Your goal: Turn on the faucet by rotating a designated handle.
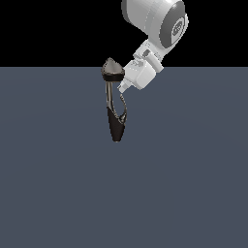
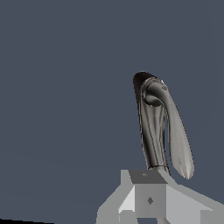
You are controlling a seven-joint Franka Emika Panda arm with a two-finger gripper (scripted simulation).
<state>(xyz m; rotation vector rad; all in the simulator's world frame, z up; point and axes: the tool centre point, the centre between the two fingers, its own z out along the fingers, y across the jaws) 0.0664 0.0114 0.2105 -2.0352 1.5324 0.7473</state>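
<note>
In the exterior view, the faucet (image 1: 115,104) stands on the grey floor (image 1: 58,184), its black base tapering downward and its pointed grey head at the top. The thin curved handle (image 1: 123,104) branches from the base, just below the gripper (image 1: 124,86), whose fingertip end sits close beside the stem. Whether the jaws are released or clenched cannot be told here.

In the wrist view, the faucet (image 2: 153,127) rises directly ahead of the gripper (image 2: 148,199); only one grey finger block shows, so the jaw state remains unclear.

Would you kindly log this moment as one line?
arm: beside faucet | handle: not visibly gripped | fingers: state unclear | faucet: upright
</note>
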